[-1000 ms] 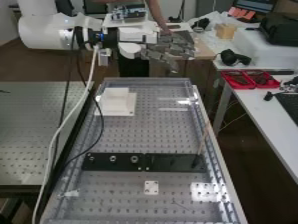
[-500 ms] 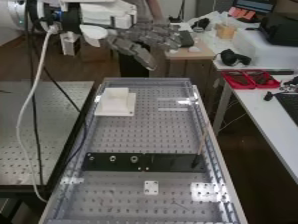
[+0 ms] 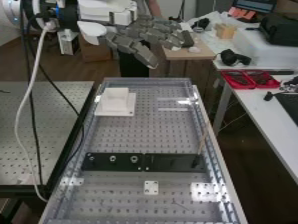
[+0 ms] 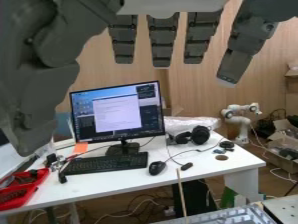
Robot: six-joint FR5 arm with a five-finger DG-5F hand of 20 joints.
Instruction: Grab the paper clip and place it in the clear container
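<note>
Inscriptions legible to you: none. Item: monitor (image 4: 118, 112) on the white side table (image 4: 106, 183); any characters too small for you to read. Item: keyboard (image 4: 106, 163) on the same table; key markings too small to tell. Labels, brands, numbers, signs, both views: none you can read.

The trays (image 3: 240, 87) are red, the dotted bench (image 3: 136, 132) grey.

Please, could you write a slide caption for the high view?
Robot hand raised, fingers open, with a white block and black strip on the bench.
</note>
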